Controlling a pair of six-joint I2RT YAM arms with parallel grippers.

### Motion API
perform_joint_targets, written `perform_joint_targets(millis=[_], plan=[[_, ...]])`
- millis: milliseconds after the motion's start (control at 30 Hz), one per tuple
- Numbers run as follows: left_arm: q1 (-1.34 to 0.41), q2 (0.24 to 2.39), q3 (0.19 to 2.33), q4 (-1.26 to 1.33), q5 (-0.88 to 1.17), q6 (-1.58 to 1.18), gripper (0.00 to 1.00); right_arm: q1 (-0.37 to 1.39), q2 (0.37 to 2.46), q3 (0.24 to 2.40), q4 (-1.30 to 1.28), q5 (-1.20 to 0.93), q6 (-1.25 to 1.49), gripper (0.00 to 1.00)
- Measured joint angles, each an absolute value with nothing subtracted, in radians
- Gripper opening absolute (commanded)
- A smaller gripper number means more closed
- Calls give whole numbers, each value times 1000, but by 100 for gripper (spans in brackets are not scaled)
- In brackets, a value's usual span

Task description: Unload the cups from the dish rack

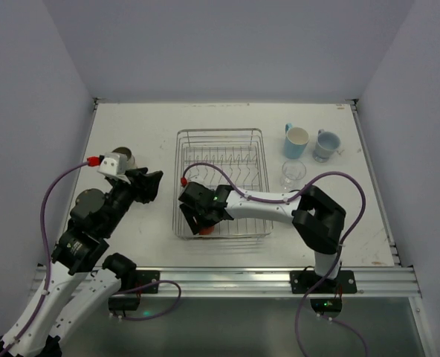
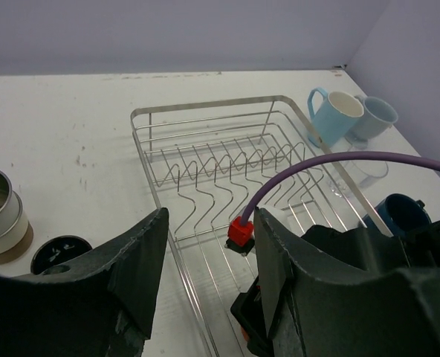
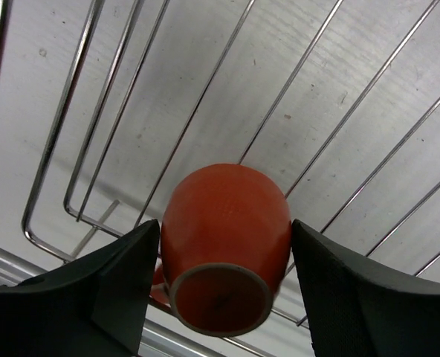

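The orange mug (image 3: 220, 245) lay on its side in the rack's (image 1: 220, 135) near-left corner, base toward the right end effector (image 3: 224, 227), which straddled it with jaws wide — grip unconfirmed. The left end effector (image 2: 209, 219) — half open, empty — stood farther off, beside the rack.

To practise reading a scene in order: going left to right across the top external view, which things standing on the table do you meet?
Tumbler → dish rack → cream-lined light blue mug → second light blue mug
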State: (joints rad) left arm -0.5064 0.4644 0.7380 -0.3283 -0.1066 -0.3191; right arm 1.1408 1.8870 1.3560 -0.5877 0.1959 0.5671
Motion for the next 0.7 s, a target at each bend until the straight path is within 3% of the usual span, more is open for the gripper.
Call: perform_joint_targets(millis=[100,133,267,433,700], plan=[[-506,460,738,-328,-109,-319,54,1143,1892,1356,-594,202,576,49],[-506,459,738,-328,-109,-319,54,1143,1892,1356,-594,203,579,34],[-506,459,738,-328,-109,-319,54,1145,1888,1355,-590,216,584,21],[-506,463,738,-328,-100,-321,55,1131,1808,1319,-520,219,581,16],[-506,491,728,-309,35,-387,56,957,1477,1110,-176,82,598,16]])
